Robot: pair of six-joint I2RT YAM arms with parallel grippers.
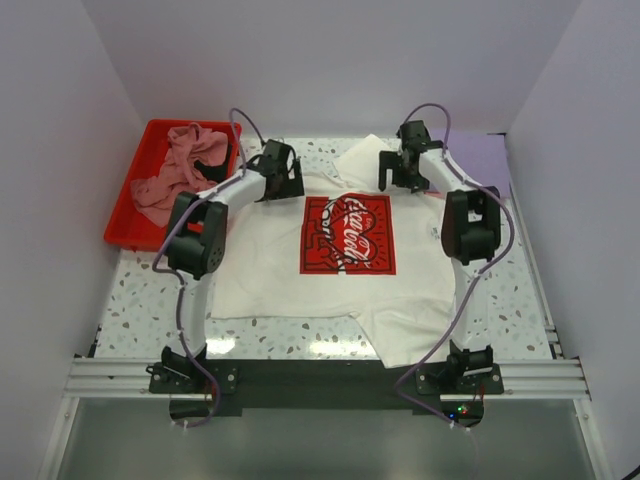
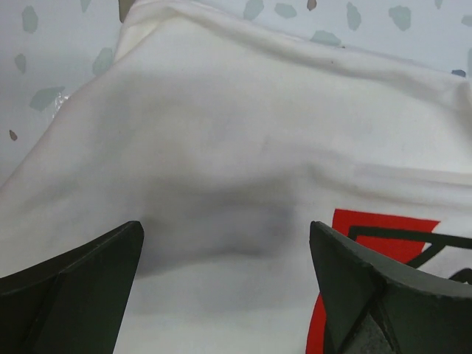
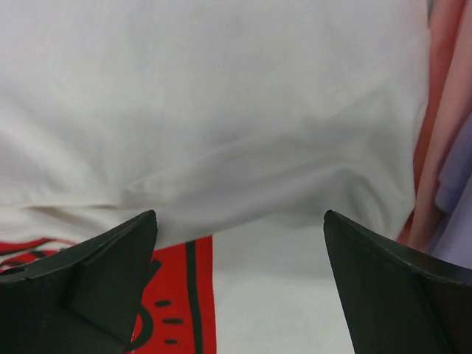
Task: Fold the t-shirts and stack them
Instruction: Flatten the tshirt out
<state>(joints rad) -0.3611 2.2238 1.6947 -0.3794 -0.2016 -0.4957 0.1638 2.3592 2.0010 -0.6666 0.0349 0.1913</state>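
Both arms hover over the white t-shirt [image 1: 265, 270], spread print-up on the desk [image 1: 130, 290]. The left pincer [image 2: 226, 236] and right pincer [image 3: 240, 221] gape wide and empty, with cloth directly beneath each and the red print [image 1: 348, 234] between them. A clean fold likely needs both to descend together, pinch matching spots and lift evenly.

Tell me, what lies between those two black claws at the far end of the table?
Only the white t-shirt: its upper part, above the red print, spans from the left gripper to the right gripper, as the top view shows.
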